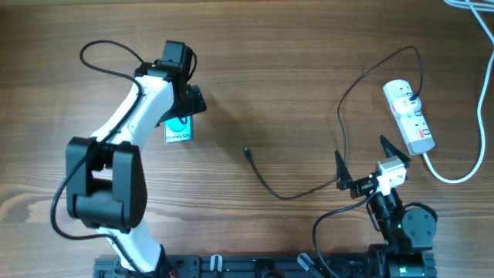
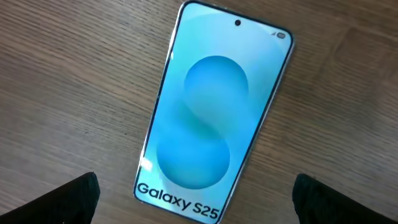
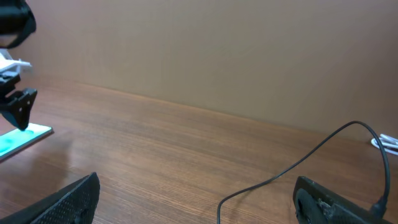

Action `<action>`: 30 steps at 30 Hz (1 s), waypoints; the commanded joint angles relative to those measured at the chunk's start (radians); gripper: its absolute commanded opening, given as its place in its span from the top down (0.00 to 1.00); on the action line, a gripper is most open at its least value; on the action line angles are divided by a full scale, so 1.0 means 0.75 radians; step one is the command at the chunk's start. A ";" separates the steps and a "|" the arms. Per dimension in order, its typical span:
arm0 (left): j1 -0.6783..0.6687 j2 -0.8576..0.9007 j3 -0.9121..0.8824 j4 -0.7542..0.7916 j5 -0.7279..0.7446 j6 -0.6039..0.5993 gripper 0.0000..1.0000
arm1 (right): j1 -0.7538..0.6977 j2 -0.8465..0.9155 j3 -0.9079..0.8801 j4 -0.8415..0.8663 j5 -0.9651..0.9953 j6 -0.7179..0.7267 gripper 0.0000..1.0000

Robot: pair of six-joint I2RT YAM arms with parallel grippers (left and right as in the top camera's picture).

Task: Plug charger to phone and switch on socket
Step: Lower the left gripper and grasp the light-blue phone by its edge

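The phone lies flat on the wooden table with its teal-blue screen up. It fills the left wrist view, with the black "Galaxy S25" lettering nearest the fingers. My left gripper hovers over it, open and empty. The charger, a thin black cable, runs from the socket in a loop to its plug tip at mid table. My right gripper is open and empty. The cable passes below its fingers on the table. The phone's edge shows at the far left of the right wrist view.
The socket's thick white cord curves along the right edge of the table. The left arm stretches across the left side. A plain wall stands behind the table in the right wrist view.
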 commanded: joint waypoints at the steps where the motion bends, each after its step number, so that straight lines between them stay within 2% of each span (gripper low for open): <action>1: 0.004 0.064 0.008 0.016 -0.032 0.016 0.00 | 0.005 -0.006 -0.002 0.005 0.007 -0.006 0.00; 14: 0.004 0.120 -0.177 0.227 -0.021 0.015 0.00 | 0.005 -0.006 -0.002 0.005 0.007 -0.007 0.00; 18: 0.003 0.120 -0.254 0.301 0.082 0.016 0.00 | 0.005 -0.006 -0.002 0.005 0.007 -0.007 0.00; 21: 0.003 0.120 -0.254 0.294 0.251 0.016 0.01 | 0.005 -0.006 -0.002 0.005 0.007 -0.007 0.00; 23: 0.003 0.120 -0.254 0.267 0.366 0.015 0.08 | 0.005 -0.006 -0.002 0.005 0.007 -0.007 0.00; 30: 0.001 0.120 -0.254 0.028 0.402 -0.054 0.08 | 0.005 -0.006 -0.002 0.005 0.007 -0.007 0.00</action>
